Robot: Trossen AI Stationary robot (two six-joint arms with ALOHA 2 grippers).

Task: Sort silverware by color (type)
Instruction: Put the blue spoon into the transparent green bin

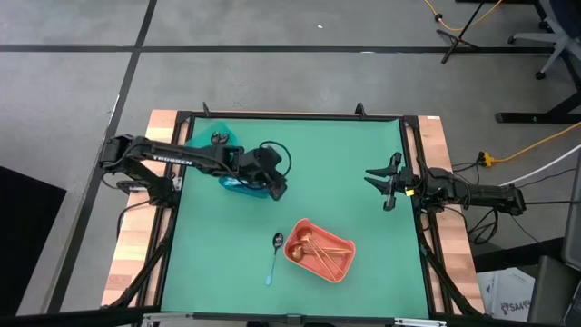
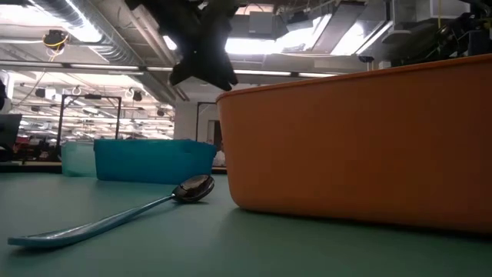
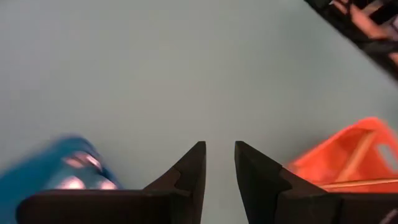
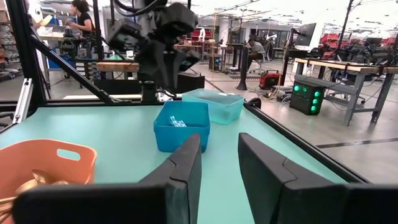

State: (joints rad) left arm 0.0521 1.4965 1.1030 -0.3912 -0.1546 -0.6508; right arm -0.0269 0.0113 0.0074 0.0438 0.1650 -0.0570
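Sitting near the front of the green mat [image 1: 345, 154], the coral bin [image 1: 320, 250] is a smooth plastic tub with rounded corners holding several copper-gold utensils [image 1: 318, 252], thin and shiny, lying crossed on its floor; exact count unclear. Just beside that bin's left edge one loose spoon [image 1: 275, 256] lies flat on the mat, dark glossy bowl toward the back, light-blue handle toward the front, close to the bin but contact unclear; low view shows it flat with the bowl nearest the orange wall. Blue bin [image 1: 238, 183] sits left of centre, partly under the left arm; pale shiny pieces [image 4: 177, 122] show inside in the right wrist view, type hard to tell. Teal bin [image 1: 207, 138] is behind it toward the back-left corner, translucent, contents unclear. Left gripper [image 1: 275, 189] hangs over the mat at the blue bin's right edge; left wrist view shows its dark wedge-shaped fingers [image 3: 186, 177] slightly apart with a narrow gap, nothing between them, bare mat below. Right gripper [image 1: 379, 179] waits at the mat's right side, fingers [image 4: 180, 168] parted a little, holding nothing, pointing toward the bins. People show blurred in the workshop background.
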